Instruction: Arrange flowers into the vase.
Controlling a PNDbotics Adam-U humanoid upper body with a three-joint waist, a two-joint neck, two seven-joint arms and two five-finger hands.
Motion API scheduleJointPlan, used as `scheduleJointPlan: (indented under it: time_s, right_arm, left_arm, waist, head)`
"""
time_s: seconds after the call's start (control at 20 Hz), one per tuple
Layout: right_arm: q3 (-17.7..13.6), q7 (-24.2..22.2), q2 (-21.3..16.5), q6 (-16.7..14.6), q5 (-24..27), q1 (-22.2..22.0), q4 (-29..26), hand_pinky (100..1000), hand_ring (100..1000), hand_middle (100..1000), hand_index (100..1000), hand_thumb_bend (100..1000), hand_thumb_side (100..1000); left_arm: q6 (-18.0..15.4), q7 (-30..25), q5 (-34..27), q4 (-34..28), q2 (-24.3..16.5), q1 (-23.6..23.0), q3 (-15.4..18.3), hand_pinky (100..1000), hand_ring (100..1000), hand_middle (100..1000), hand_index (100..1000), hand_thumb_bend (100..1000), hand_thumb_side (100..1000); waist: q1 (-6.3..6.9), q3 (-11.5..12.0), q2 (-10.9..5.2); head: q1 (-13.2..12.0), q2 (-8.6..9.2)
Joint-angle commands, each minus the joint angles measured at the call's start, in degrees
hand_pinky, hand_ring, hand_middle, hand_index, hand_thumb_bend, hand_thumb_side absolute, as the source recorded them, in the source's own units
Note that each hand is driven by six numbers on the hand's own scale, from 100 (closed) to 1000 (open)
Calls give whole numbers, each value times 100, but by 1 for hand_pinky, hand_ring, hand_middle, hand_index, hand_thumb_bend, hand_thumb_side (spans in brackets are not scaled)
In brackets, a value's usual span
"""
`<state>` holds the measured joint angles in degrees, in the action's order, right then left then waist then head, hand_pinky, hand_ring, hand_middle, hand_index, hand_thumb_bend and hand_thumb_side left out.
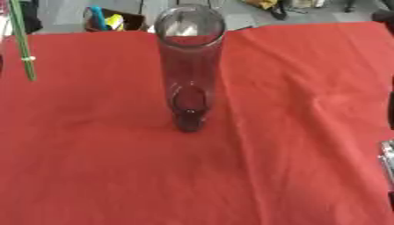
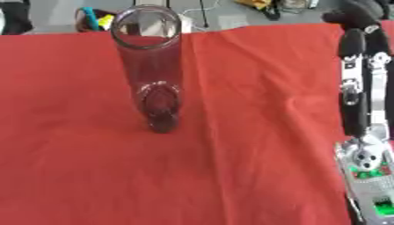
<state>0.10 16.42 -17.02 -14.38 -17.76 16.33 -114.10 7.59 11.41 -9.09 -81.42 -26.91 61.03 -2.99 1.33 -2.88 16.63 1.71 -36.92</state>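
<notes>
Flower stems (image 1: 23, 41), thin, green and banded with a pale tie, hung at the left edge over the red-covered desk (image 1: 292, 110), well apart from the vase (image 1: 190, 66); they probably would handle light and bendable, best taken low on the stalks. Whatever held them was out of view. The vase, tall clear glass, upright and empty at centre, looked fragile and easily tipped, while the right hand (image 2: 362, 74) rested at the right edge, fingers straight and holding nothing.

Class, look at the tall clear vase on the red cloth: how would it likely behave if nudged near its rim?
The vase is tall and narrow, so it would probably tip rather than slide. It looks like glass, so likely fragile and slippery. The red cloth is wrinkled and may bunch under it.
</notes>
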Motion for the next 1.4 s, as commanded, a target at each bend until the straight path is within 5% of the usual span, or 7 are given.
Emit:
scheduleJointPlan:
  time_s: [0.05,0.25,1.05,1.1,1.4]
  right_arm:
    - [10,-18,-145,-14,65,84,-49,950,866,725,889,100,983]
    - [29,-48,-149,-20,99,102,-49,951,867,725,889,100,983]
    - [136,-239,-167,-47,265,182,-49,954,869,725,890,100,983]
    - [144,-254,-166,-43,271,180,-49,955,869,724,891,100,977]
    - [213,-348,-176,-45,317,204,-49,956,870,722,890,100,984]
  left_arm:
    - [-46,212,-225,-162,-26,234,-10,100,100,100,100,196,437]
    - [-32,383,-528,-187,59,360,-42,100,100,100,100,198,439]
    - [-496,884,-958,-33,418,905,-19,100,100,100,100,209,432]
    - [-540,907,-975,-18,431,940,-18,100,100,100,100,264,414]
    - [-764,1045,-1075,27,508,1152,0,100,100,100,100,216,428]
  waist:
    - [15,-37,-135]
    - [49,-100,-145]
    - [153,-376,-143]
    - [163,-395,-141]
    - [231,-497,-121]
  head:
    - [-64,252]
    - [-126,406]
    - [-436,323]
    - [-454,308]
    - [-556,291]
